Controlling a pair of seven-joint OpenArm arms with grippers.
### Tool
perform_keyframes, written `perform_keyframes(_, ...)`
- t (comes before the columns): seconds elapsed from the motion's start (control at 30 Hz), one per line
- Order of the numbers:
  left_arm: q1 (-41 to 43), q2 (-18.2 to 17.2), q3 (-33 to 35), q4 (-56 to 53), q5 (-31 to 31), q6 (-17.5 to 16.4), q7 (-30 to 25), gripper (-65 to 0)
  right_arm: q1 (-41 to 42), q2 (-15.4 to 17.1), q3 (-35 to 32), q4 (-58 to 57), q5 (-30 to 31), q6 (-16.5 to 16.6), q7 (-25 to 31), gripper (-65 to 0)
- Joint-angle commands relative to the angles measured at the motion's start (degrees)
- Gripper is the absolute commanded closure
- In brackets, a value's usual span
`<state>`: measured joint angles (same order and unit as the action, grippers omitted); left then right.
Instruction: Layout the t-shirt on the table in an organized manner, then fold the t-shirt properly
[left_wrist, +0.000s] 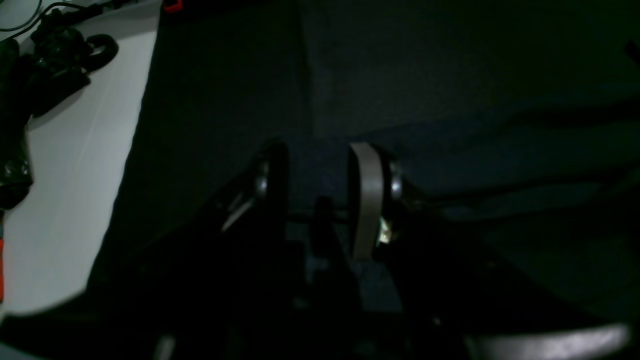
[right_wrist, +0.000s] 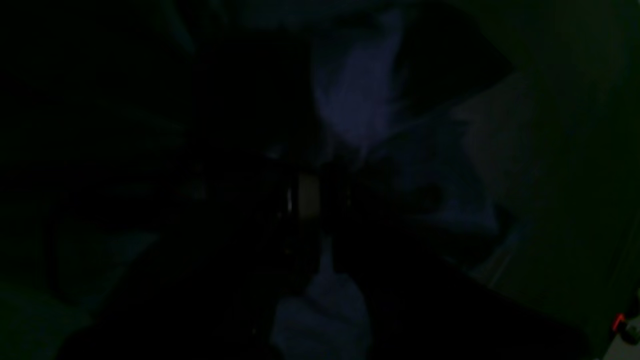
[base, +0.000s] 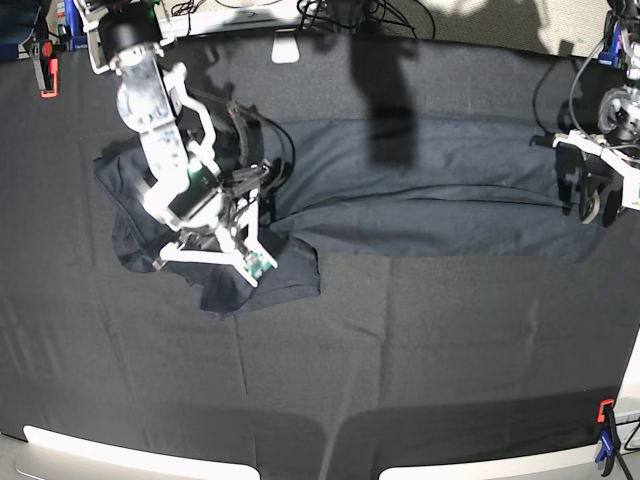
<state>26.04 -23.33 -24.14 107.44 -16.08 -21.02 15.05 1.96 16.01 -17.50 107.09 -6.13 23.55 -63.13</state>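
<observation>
so the right gripper (base: 232, 222) is shut above the t-shirt (base: 420, 190) near the table (base: 420, 330)'s left edge, left gripper (left_wrist: 320, 175) open at the right edge, holding nothing

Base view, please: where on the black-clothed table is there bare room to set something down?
The table's near half is free, from the dark navy t-shirt's lower edge to the pale front rim. The back is crowded: shirt spread across, right gripper above its bunched end, left gripper opposite.

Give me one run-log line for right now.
stage: laying out | t-shirt: spread across table, bunched at one end | right gripper: over bunched end, grip unclear | left gripper: open, empty
</observation>
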Motion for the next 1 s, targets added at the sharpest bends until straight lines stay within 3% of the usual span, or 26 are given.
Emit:
perform_keyframes(0.0, -0.17, -0.79, -0.52, 0.90, -0.46, 0.39, -1.40, -17.4, -0.59, 0.20, 0.26, 2.45, -0.09, 0.00, -0.39, -1.4)
perform_keyframes(0.2, -0.20, -0.79, -0.52, 0.90, -0.46, 0.37, -1.42, -17.4, -8.66, 0.13, 0.24, 10.67, 4.24, 0.00, -1.22, -1.4)
perform_keyframes(0.37, -0.20, -0.79, -0.52, 0.90, -0.46, 0.37, -1.42, -17.5, -11.50, -0.68, 0.22, 12.04, 13.18, 0.04, -1.18, -1.4)
perform_keyframes(0.7, -0.17, -0.79, -0.52, 0.90, -0.48, 0.37, -1.40, -17.5, -11.47, -8.63, 0.22, 12.04, 20.11, 0.20, 1.57, -1.4)
perform_keyframes(0.83, -0.17, -0.79, -0.52, 0.90, -0.48, 0.37, -1.40, -17.5, -11.47, -11.37, 0.22, 11.47, 20.20, 0.28, 4.50, -1.8)
perform_keyframes(0.97, -0.17, -0.79, -0.52, 0.90, -0.48, 0.37, -1.40, -17.5, -11.47, -12.37, 0.22, 11.10, 20.09, 5.05, 5.09, -11.4)
